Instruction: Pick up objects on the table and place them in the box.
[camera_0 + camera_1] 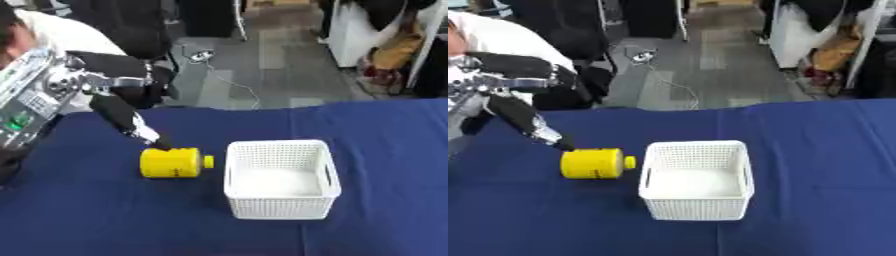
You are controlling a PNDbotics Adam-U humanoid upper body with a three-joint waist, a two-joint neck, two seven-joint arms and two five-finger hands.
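A yellow bottle (174, 162) lies on its side on the blue tablecloth, cap pointing right toward a white mesh basket (280, 148) that has nothing in it. My left hand (129, 118) reaches in from the upper left, fingers straight and open. One fingertip (162, 145) hovers above the top rear of the bottle. The right hand shows in neither view.
The blue table (385, 145) stretches right of the basket and in front of it. Beyond the far edge there is grey floor with a cable, dark chairs and a person at the upper left.
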